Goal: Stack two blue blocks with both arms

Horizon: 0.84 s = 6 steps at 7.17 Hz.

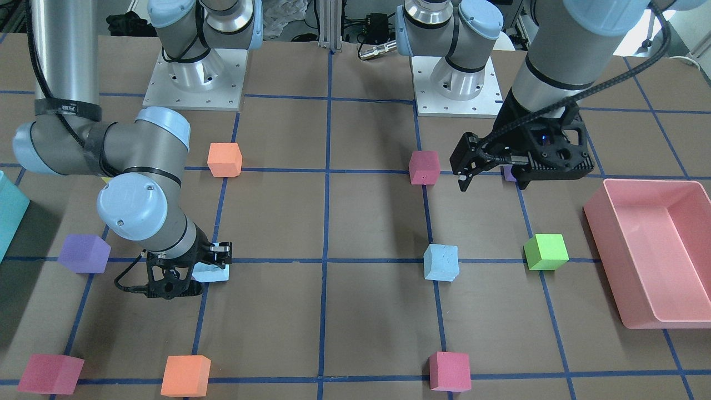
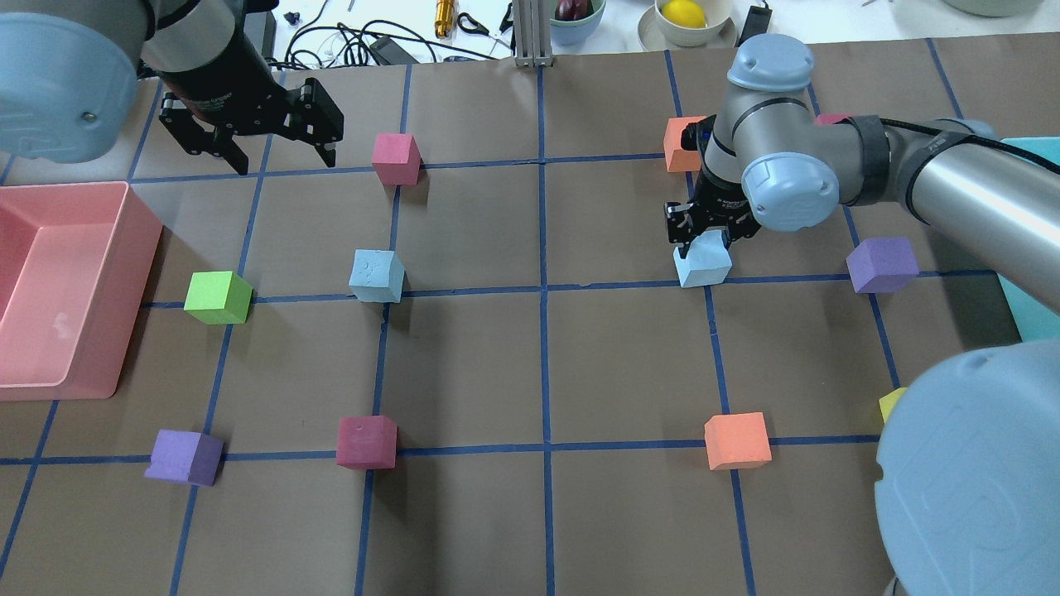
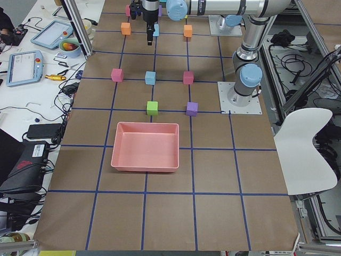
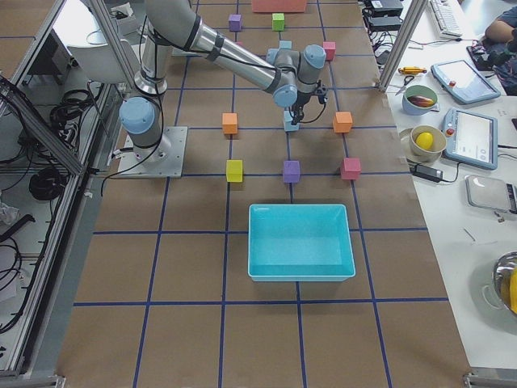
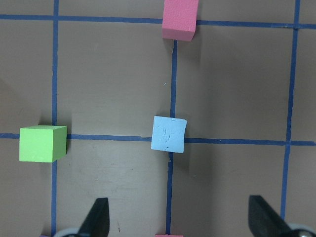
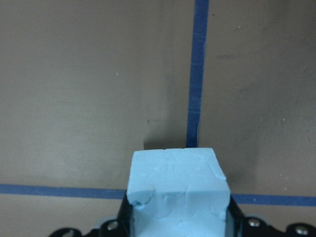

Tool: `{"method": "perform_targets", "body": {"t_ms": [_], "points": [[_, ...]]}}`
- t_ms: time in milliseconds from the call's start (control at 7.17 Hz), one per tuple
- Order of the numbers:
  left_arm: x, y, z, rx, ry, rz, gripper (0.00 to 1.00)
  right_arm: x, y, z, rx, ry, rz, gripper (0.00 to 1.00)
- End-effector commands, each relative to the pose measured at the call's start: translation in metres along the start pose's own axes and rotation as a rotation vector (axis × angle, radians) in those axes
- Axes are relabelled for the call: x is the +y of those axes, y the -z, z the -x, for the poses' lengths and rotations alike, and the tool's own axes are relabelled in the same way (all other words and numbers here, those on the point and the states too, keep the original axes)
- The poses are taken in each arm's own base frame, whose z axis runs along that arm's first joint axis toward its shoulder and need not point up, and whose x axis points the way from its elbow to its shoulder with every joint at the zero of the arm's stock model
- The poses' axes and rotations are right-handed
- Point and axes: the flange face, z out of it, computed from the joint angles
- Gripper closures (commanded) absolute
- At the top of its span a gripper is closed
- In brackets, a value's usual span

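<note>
Fingers (image 2: 676,235) of the right gripper (image 2: 701,242) held one blue block (image 2: 704,265) for stacking, while the left gripper (image 2: 284,161) hovered wide open, apart from the other blue block (image 2: 377,276).

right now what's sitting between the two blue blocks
Nothing: in the overhead view the stretch between the left blue block and the right blue block is bare brown table crossed only by blue tape lines.

Left arm: raised, wrist turned downward.
Left hand (image 2: 286,161): fingers spread wide, holding nothing.
Right arm: stretched forward, elbow bent, wrist low.
Right hand (image 2: 702,238): pointing down, fingers closed against a blue block (image 2: 704,263) (pads touch opposite sides).
</note>
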Motion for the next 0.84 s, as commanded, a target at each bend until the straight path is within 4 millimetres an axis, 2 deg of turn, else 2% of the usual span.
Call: {"method": "perform_targets", "body": {"t_ms": [0,279,419,558,698], "points": [[-0.01,-0.065,0.003,-0.009,-0.053,0.04,0.0,-0.009,0.03,0.05,-0.04,-0.086,-0.047,1.0],[-0.014,-0.145,0.004,-0.009,-0.095,0.045,0.0,-0.009,0.035,0.122,-0.046,-0.177,-0.072,1.0],[-0.017,-0.174,0.004,-0.01,-0.108,0.025,0.0,-0.009,0.024,0.155,-0.042,-0.216,-0.065,1.0],[-0.019,-0.185,0.004,-0.01,-0.117,0.029,0.0,-0.007,0.008,0.178,-0.032,-0.263,-0.052,1.0],[-0.021,-0.199,0.004,-0.001,-0.109,0.05,0.0,-0.001,0.001,0.193,-0.028,-0.275,-0.043,1.0]]}}
